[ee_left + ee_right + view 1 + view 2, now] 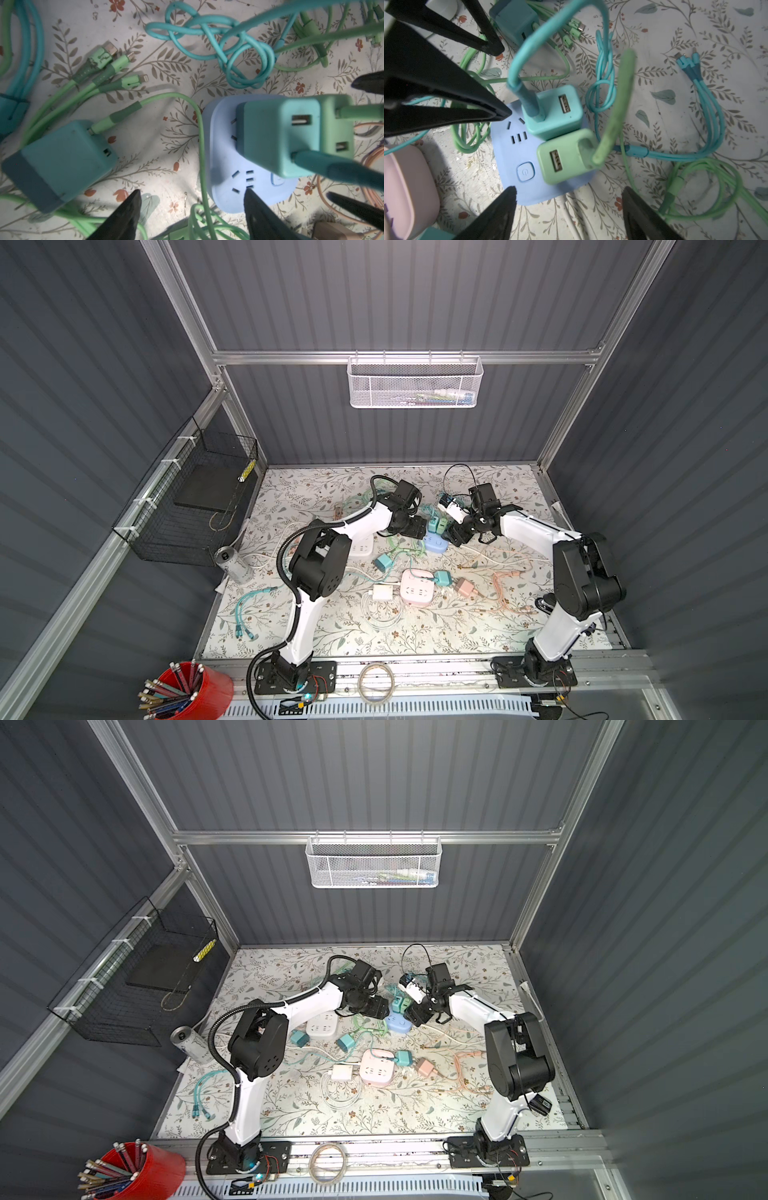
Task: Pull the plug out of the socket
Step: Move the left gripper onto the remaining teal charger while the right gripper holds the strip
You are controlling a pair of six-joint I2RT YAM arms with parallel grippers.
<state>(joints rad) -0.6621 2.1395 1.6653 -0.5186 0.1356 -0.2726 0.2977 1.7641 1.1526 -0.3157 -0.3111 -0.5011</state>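
Left tool (pixel 192 193) is spread open and empty, with one fingertip (pixel 497 113) at the socket's corner, seemingly touching it. Right tool (pixel 569 189) is spread open too, gripping nothing, and hovers over the socket's switch end.

Now the surface (pixel 332 635): it's floral and littered with chargers and cords, so you've little clear room. Between the two tools lies the blue socket (pixel 508 158), flat and face up. It looks light, so I'd expect it to lift with the plug unless you pin it down.

Two plugs stand in it, pressed side by side: teal plug (pixel 552 116) and green plug (pixel 566 160). They're small hard plastic cubes, smooth with rounded edges, so likely slippery, and light. The only resistance should be the pins. There's no gap where they touch, so take the outer flat sides, low on the body.

Smallest now: teal cord (pixel 529 99) and green cord (pixel 614 108) rise from the tops, soft and springy. Don't pull on those; they'd likely bend or pop out of the port.
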